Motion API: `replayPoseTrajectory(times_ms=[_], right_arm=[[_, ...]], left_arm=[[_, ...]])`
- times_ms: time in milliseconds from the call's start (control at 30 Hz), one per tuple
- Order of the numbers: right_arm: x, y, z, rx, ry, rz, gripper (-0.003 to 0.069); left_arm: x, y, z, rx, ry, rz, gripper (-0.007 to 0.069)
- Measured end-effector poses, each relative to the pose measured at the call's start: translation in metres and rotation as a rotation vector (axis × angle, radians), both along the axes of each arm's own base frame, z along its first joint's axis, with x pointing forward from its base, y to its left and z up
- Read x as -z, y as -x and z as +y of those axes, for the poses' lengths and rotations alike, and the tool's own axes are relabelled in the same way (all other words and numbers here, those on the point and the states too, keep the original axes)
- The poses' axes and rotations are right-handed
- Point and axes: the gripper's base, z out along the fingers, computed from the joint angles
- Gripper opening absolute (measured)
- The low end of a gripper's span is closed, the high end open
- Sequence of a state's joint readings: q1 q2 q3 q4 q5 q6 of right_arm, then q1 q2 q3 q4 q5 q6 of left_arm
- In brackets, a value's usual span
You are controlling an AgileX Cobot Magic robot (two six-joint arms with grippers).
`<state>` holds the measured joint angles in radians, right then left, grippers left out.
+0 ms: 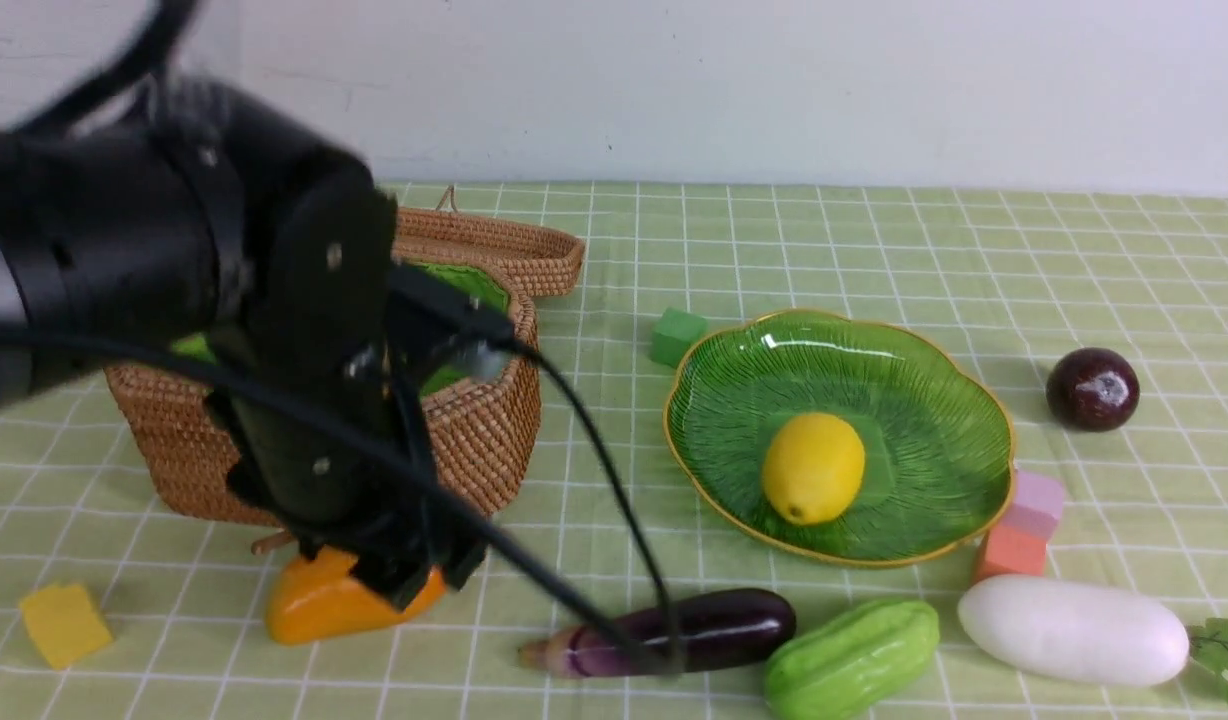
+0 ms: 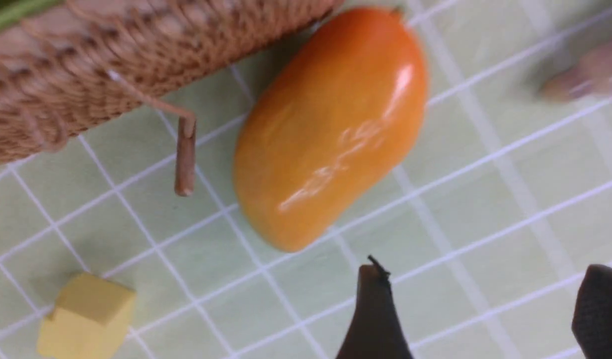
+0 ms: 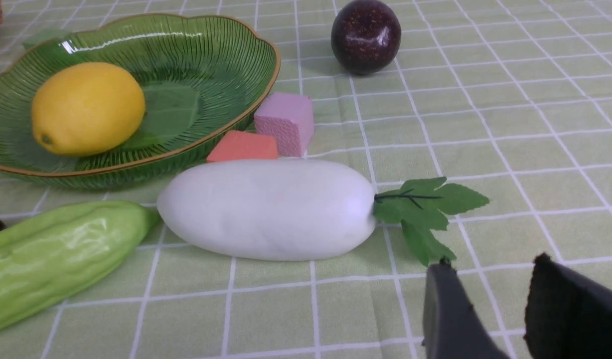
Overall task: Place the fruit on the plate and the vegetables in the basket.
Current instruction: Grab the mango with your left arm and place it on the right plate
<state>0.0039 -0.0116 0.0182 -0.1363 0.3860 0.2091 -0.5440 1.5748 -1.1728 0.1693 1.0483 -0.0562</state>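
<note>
At the table's near edge: glossy purple eggplant (image 1: 714, 625) crossed by a black cable (image 1: 594, 450), ridged light-green gourd (image 1: 852, 658), white radish (image 1: 1074, 630) with leaves cut off by the frame; toward the near left corner, orange-yellow mango (image 1: 319, 605) partly hidden under the left gripper (image 2: 485, 279), fingers apart and empty just short of it; right gripper (image 3: 490, 269) narrowly parted on nothing, near the radish leaves. Mid-table: yellow lemon (image 1: 812, 468) resting in the ribbed, gold-rimmed green plate (image 1: 934, 400), dark maroon ball (image 1: 1092, 388) on the cloth toward the right edge, wicker basket (image 1: 484, 430) largely masked by the blurred left arm (image 1: 124, 230). Beyond, green-checked tablecloth (image 1: 774, 230) up to a plain white wall (image 1: 774, 90).
</note>
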Motion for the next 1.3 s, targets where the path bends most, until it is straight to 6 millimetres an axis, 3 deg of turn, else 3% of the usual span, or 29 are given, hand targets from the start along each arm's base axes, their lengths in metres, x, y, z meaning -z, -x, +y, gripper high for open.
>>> replayPoseTrajectory(times_ms=[67, 167, 400, 533, 833, 1100, 1300], right_arm=[[0.0, 0.0, 0.0, 0.0, 0.0, 0.0, 0.0242], [0.0, 0.0, 0.0, 0.0, 0.0, 0.0, 0.0242], [0.0, 0.0, 0.0, 0.0, 0.0, 0.0, 0.0242], [0.0, 0.0, 0.0, 0.0, 0.0, 0.0, 0.0242], [0.0, 0.0, 0.0, 0.0, 0.0, 0.0, 0.0242], [0.0, 0.0, 0.0, 0.0, 0.0, 0.0, 0.0242], [0.0, 0.0, 0.0, 0.0, 0.0, 0.0, 0.0242]], left_arm=[[0.018, 0.002, 0.006, 0.078, -0.057, -0.02, 0.0497], [0.03, 0.002, 0.009, 0.145, -0.087, -0.067, 0.0497], [0.027, -0.012, 0.005, 0.245, -0.089, -0.241, 0.0497], [0.026, -0.013, 0.006, 0.253, -0.097, -0.251, 0.0497], [0.039, -0.021, 0.04, 0.22, -0.089, -0.188, 0.0515], [0.042, -0.016, 0.031, 0.275, 0.023, -0.129, 0.0532], [0.049, -0.022, 0.029, 0.307, 0.011, -0.148, 0.0533]])
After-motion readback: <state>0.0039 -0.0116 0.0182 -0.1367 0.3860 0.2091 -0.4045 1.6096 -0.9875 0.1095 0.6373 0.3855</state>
